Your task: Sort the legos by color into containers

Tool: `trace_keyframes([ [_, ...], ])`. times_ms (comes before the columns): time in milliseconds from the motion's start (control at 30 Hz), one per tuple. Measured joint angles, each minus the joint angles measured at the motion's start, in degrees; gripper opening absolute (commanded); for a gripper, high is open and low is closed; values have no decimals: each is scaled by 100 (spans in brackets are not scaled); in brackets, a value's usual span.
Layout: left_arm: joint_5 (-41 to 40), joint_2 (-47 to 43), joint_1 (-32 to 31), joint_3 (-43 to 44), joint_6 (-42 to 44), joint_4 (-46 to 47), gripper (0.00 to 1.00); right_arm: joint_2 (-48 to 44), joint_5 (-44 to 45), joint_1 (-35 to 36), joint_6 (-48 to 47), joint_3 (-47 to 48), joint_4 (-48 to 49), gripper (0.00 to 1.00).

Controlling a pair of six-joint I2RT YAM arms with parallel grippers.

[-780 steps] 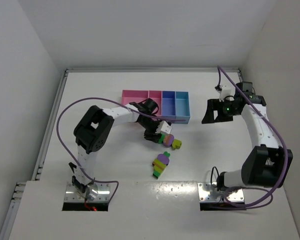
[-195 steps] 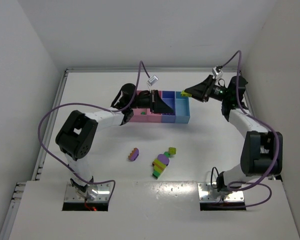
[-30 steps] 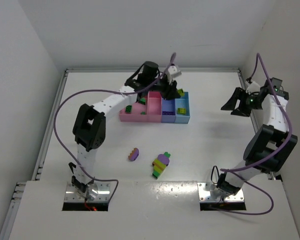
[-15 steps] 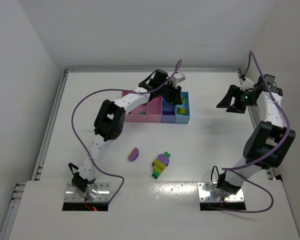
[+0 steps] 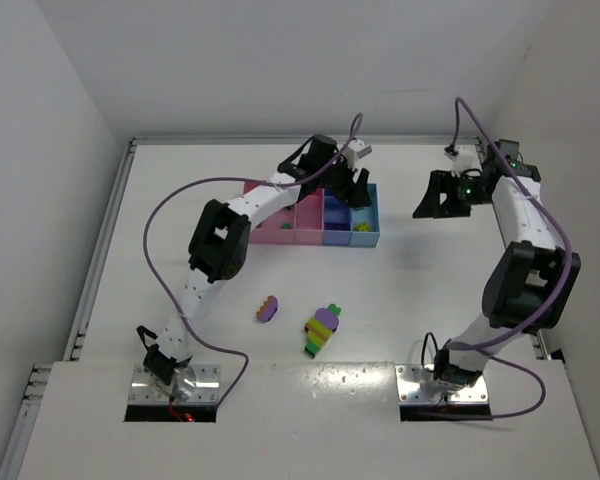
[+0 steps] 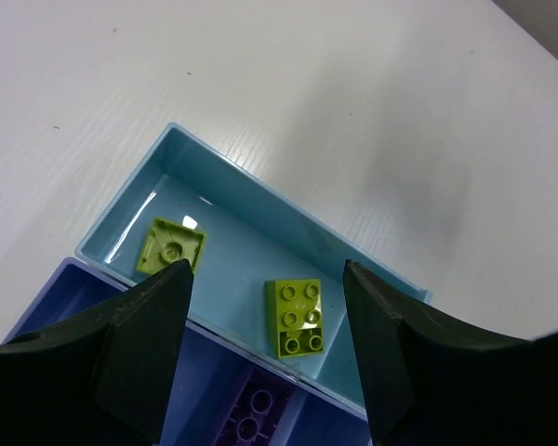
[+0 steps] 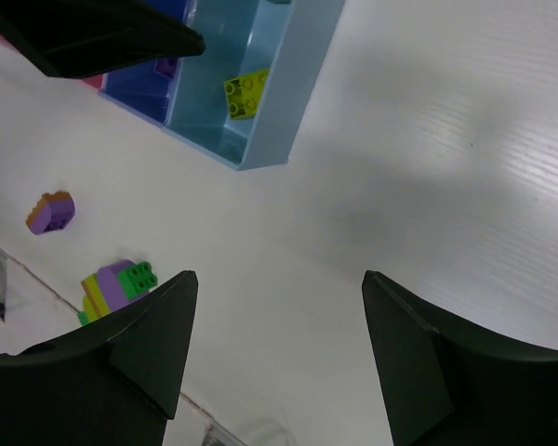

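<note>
Left wrist view: two yellow-green legos point(image 6: 297, 317) point(image 6: 171, 246) in the light blue bin point(image 6: 237, 243); left gripper point(image 6: 265, 279) gapes empty.

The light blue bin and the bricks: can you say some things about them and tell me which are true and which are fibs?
1. Two yellow-green bricks lie in the light blue bin. True.
2. The left gripper holds a brick. False: it is open and empty above that bin.
3. A purple brick lies in the blue bin. True.
4. Every brick is in a bin. False: a purple-and-orange piece and a multicoloured clump lie on the table.
5. The right gripper reaches into the bins. False: it is open, off to one side of them.
</note>
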Motion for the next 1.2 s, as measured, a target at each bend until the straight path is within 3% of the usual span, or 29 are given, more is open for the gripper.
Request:
trace_keyframes([
  [100, -42, -243, 52, -236, -229, 177, 72, -87, -13, 308, -413, -79, 55, 72],
  [233, -262, -1399, 413, -1375, -870, 522, 72, -487, -83, 981, -1062, -476, 179, 72],
  [500, -1462, -4754, 2721, -3587, -1263, 831, 72, -627, -372, 2951, -1744, -754, 706, 74],
  [633, -1609, -5866, 3193, -4319, -1034, 645, 73, -551, -409, 4087, -2216, -975, 927, 76],
  [933, -592, -6439, 4330, -5455, -730, -313, 73, 1058, -391, 5480, -3609, -492, 949, 77],
  [1200, 481, -6684, 4968, -5727, -260, -1130, 71, 1952, -146, 6234, -4363, 151, 1034, 77],
])
